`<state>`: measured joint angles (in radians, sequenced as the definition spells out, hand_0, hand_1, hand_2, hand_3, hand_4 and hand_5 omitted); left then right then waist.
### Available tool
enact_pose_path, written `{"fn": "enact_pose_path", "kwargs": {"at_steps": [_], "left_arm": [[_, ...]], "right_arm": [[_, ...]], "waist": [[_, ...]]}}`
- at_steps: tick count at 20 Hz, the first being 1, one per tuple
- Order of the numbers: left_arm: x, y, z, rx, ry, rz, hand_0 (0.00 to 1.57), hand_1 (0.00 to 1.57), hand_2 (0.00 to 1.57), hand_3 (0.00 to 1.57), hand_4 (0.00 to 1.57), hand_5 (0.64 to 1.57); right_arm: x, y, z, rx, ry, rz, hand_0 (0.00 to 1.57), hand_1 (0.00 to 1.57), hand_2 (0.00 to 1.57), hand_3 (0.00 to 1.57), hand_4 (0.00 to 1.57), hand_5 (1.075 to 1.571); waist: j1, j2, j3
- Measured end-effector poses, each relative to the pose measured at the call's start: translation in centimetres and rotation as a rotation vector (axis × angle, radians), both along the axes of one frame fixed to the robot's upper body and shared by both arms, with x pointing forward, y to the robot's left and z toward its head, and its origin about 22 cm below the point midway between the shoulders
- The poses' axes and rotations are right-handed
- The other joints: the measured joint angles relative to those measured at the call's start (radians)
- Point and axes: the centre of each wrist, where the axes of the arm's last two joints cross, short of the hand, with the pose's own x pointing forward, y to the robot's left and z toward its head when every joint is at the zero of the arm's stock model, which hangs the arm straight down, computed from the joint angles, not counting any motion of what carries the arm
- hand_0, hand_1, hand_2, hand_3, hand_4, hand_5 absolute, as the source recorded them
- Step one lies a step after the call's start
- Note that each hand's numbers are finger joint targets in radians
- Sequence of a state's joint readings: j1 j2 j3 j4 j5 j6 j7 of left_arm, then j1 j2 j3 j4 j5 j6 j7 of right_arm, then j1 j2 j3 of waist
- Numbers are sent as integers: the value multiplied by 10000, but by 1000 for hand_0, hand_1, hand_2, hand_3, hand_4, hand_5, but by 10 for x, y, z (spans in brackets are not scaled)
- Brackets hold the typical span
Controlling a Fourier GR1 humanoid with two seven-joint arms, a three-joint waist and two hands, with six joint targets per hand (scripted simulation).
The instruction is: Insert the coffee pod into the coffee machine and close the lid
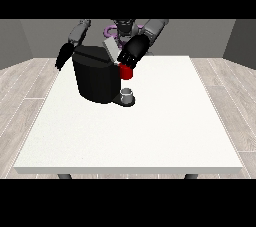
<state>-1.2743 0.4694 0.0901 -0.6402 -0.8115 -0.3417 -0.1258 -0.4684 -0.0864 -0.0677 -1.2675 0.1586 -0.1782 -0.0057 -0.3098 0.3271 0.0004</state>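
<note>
Front view, hand at the view's right [131,55] touching coffee machine [97,76] top

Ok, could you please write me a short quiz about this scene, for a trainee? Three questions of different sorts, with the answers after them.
1. True or false: the coffee machine stands at the table's front edge, nearest the camera.
2. Which is closest to the red thing at the machine? A) the view's left hand B) the view's right hand C) neither, both hang off the table
3. Fill in: the grey thing at the machine's foot sits directly below the ___ thing.

Key: 1 false, it stands on the robot's side. 2 B, the hand at the view's right. 3 red.
</note>
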Motion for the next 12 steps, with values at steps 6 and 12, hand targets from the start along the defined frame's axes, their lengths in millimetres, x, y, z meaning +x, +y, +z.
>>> {"fn": "enact_pose_path", "kwargs": {"at_steps": [6, 12], "left_arm": [[0, 5, -4, 491, -159, 16, 1115, 1115, 1136, 1016, 0, 1571], [0, 10, 3, 111, -719, -98, 1206, 1206, 1179, 956, 0, 1571]], "right_arm": [[0, 2, 4, 41, -25, 2, 0, 0, 0, 0, 0, 1571], [2, 4, 10, -2, -129, -18, 0, 0, 0, 0, 42, 1571]], "waist": [[-40, 107, 2], [-85, 318, 9]]}}
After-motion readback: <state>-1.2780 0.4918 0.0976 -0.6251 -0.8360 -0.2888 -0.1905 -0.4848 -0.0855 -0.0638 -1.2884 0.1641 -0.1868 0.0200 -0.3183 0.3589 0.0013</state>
